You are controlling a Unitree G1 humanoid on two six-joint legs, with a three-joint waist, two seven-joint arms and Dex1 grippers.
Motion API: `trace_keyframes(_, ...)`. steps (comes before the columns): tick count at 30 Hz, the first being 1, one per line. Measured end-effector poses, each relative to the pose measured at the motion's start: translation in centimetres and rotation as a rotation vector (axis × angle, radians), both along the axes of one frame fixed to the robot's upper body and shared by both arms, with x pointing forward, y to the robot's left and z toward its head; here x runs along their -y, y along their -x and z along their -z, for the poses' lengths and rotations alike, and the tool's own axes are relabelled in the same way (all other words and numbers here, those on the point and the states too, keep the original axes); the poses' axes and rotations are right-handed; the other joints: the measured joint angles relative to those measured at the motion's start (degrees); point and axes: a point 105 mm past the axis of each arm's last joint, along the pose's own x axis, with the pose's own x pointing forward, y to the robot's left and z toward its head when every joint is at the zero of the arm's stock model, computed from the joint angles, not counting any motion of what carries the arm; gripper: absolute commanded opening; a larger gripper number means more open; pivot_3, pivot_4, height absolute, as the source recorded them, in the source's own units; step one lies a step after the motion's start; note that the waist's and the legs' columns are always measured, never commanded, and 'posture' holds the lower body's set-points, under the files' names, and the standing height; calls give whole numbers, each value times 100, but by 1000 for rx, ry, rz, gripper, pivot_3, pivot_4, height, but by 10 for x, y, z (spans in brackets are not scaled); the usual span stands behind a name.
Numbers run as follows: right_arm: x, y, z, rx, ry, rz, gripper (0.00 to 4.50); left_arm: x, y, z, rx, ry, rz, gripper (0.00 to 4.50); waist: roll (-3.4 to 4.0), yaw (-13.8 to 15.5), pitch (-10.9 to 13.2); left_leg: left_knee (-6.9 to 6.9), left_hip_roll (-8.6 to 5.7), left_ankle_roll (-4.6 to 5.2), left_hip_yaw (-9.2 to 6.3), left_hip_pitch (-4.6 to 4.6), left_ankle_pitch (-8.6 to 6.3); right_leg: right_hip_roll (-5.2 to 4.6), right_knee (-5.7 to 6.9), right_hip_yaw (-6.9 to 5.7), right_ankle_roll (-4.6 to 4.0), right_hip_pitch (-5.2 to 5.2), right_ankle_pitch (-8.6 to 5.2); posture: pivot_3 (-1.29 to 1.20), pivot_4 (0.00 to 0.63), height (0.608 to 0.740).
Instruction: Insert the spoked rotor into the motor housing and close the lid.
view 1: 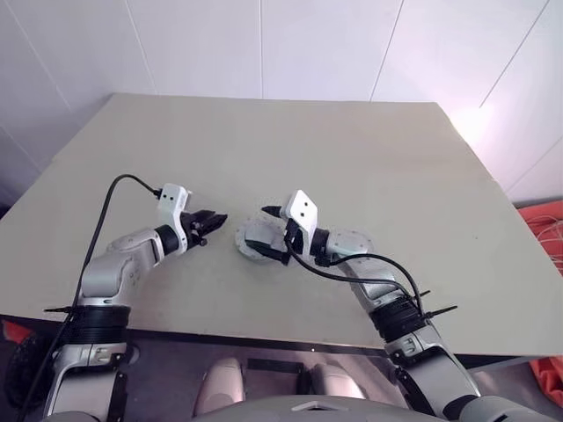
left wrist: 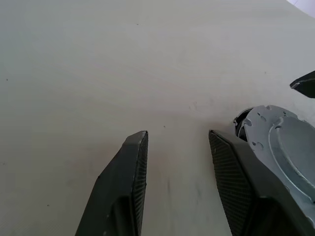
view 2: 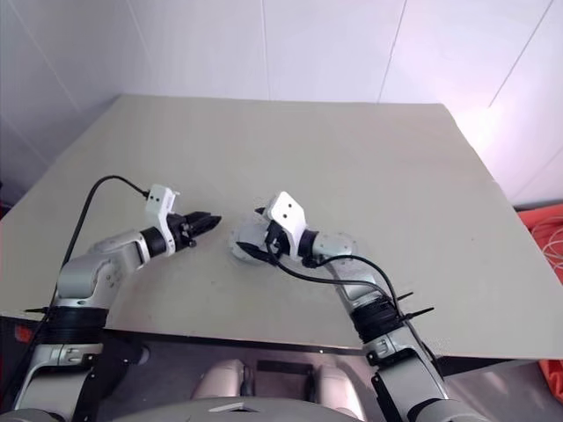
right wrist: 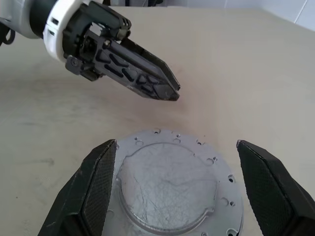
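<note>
While one silver-grey lid (right wrist: 174, 189) lies flat on the counter (view 1: 369, 158), closed over its housing, the right hand (right wrist: 174, 147) stands wide open around it, empty; just beyond, the left hand (left wrist: 177, 142), half open and empty, hovers beside its edge

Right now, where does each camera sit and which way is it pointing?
Left and right eye views: on the head, facing forward and down over the table; both arms show.
Left wrist view: on the left wrist, looking along the open left gripper at the lid.
Right wrist view: on the right wrist, looking between the open right gripper fingers.
Shared: both wrist views see the lid; the right one also sees the left gripper.
</note>
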Motion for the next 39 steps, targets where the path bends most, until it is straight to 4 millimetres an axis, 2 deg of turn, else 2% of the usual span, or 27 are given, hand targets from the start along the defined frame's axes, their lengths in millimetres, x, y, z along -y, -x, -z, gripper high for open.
trace_keyframes(4, -2, 0, 9, 16, 11, 3, 4379, 1, 1, 0, -2, 0, 2, 2066, 0, -7, 0, -1, 1, -1, 0, 4, 1, 0, 0, 0, 0, 3, 0, 0, 0, 740)
trace_keyframes(16, -2, -3, 8, 71, 21, -2, 4379, 2, -1, -4, 10, -1, 2, 2066, 0, -6, -1, -2, 0, 1, 0, 11, 0, 0, 0, 0, 0, 11, 0, 0, 0, 740)
trace_keyframes(24, 4, 5, 11, -80, 37, -50, 4379, 2, -3, -5, 9, 2, 1, 2066, 0, -5, -1, -3, 0, 4, -1, 12, -2, 0, -1, 0, 0, 12, 0, 0, 0, 740)
trace_keyframes(31, 1, 6, 11, -102, 32, -47, 4379, 2, -4, -6, 13, 2, 2, 2066, 0, -5, -1, -4, 0, 1, -1, 12, 0, 0, -1, 0, 0, 10, 0, 0, 0, 740)
trace_keyframes(35, 0, 4, 12, -94, 33, -40, 3244, 2, -4, -6, 13, 2, 0, 2066, 0, -9, -1, -4, 0, 1, 0, 12, 0, 0, -1, 0, 0, 11, 0, 0, 0, 740)
trace_keyframes(39, 0, 2, 12, -88, 35, -44, 3150, 1, -4, -6, 13, 1, -4, 2066, -1, -11, -1, -4, 0, 2, -1, 18, -1, 0, 2, 0, 0, 14, 0, 0, 0, 740)
